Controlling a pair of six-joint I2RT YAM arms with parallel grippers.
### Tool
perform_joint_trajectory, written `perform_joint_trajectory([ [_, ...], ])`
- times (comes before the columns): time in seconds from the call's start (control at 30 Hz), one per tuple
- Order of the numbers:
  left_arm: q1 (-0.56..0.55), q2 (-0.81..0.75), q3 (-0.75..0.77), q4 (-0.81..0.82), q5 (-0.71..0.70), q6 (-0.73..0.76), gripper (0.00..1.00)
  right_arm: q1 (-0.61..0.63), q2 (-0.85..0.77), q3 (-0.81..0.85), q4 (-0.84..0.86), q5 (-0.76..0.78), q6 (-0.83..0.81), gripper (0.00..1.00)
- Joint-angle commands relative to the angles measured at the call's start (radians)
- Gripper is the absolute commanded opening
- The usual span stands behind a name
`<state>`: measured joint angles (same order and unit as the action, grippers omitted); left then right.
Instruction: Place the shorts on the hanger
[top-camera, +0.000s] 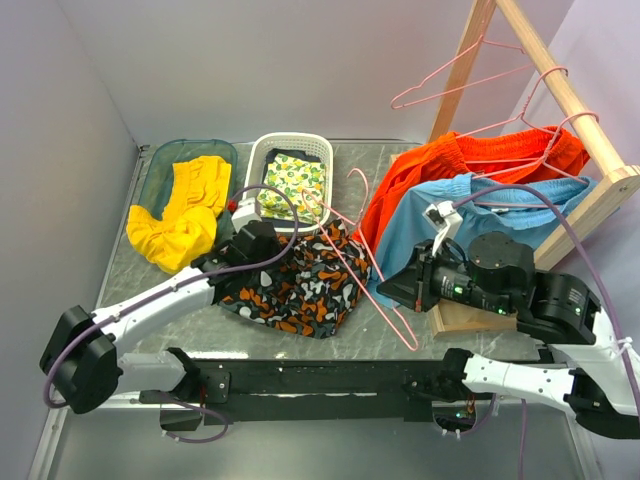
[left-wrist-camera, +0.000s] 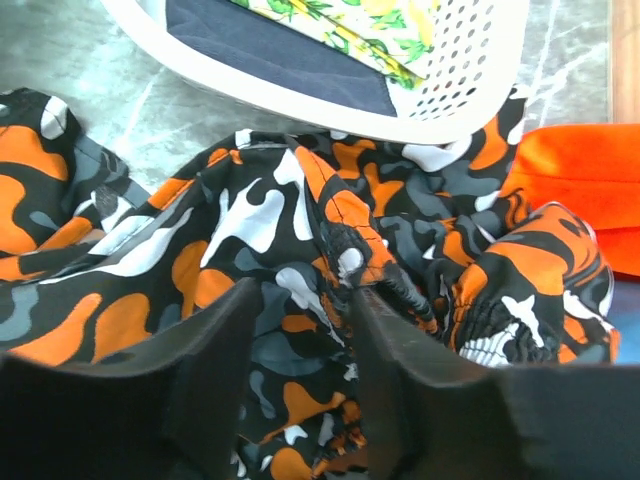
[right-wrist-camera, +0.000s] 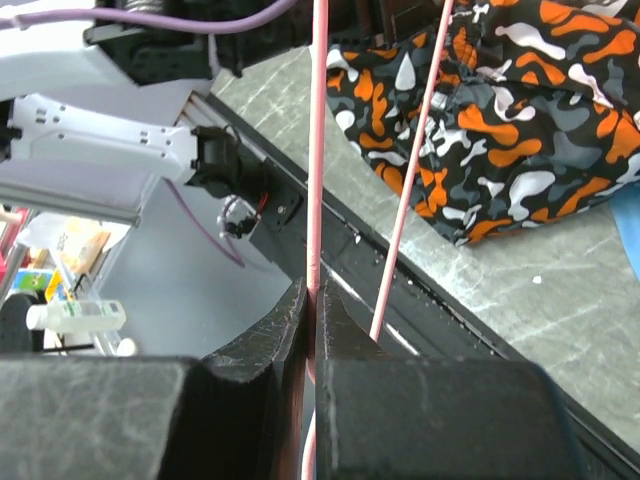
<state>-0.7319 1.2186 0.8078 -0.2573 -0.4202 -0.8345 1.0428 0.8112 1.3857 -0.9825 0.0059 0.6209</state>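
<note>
The camouflage shorts (top-camera: 300, 285) lie crumpled on the table in front of the white basket. They also show in the left wrist view (left-wrist-camera: 260, 220) and the right wrist view (right-wrist-camera: 520, 110). My left gripper (top-camera: 280, 260) is open and low over the shorts, its fingers (left-wrist-camera: 300, 300) straddling folds of the fabric. My right gripper (top-camera: 388, 290) is shut on the wire of a pink hanger (top-camera: 397, 320), which slants across the right edge of the shorts with its hook toward the basket. The wire is pinched between the fingers (right-wrist-camera: 313, 290) in the right wrist view (right-wrist-camera: 318, 150).
A white basket (top-camera: 262, 160) with patterned cloth stands behind the shorts. A teal bin (top-camera: 160, 165) with a yellow garment (top-camera: 185, 215) is at the back left. A wooden rack (top-camera: 565, 95) at the right carries orange shorts (top-camera: 440, 170), light-blue shorts (top-camera: 420, 230) and more pink hangers (top-camera: 470, 80).
</note>
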Motion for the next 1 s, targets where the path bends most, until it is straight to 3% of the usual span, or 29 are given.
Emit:
perform_joint_trajectory([
  [0.0,0.0,0.013,0.047,0.033,-0.063,-0.002,0.41,0.002,0.003,0.09,-0.064,-0.037,-0.021,0.0],
  [0.07,0.006,0.018,0.05,0.047,-0.065,0.009,0.36,0.003,0.014,0.099,-0.093,-0.047,-0.038,0.0],
  [0.23,0.028,0.039,0.031,0.108,0.029,0.057,0.45,0.002,0.022,0.09,-0.131,-0.04,-0.047,0.0],
  [0.47,0.048,0.05,-0.001,0.168,0.07,0.041,0.45,0.003,0.02,0.082,-0.14,-0.06,-0.041,0.0],
  [0.63,0.051,0.048,-0.045,0.251,0.136,0.049,0.39,0.003,0.022,0.096,-0.159,-0.047,-0.055,0.0],
  [0.7,0.051,0.056,-0.051,0.25,0.127,0.049,0.3,0.002,0.022,0.099,-0.157,-0.049,-0.069,0.0],
  [0.87,0.049,0.088,-0.03,0.225,0.112,0.052,0.29,0.003,0.023,0.099,-0.159,-0.06,-0.092,0.0],
  [0.97,0.049,0.104,-0.032,0.231,0.104,0.046,0.41,0.002,0.002,0.075,-0.148,-0.067,-0.089,0.0],
])
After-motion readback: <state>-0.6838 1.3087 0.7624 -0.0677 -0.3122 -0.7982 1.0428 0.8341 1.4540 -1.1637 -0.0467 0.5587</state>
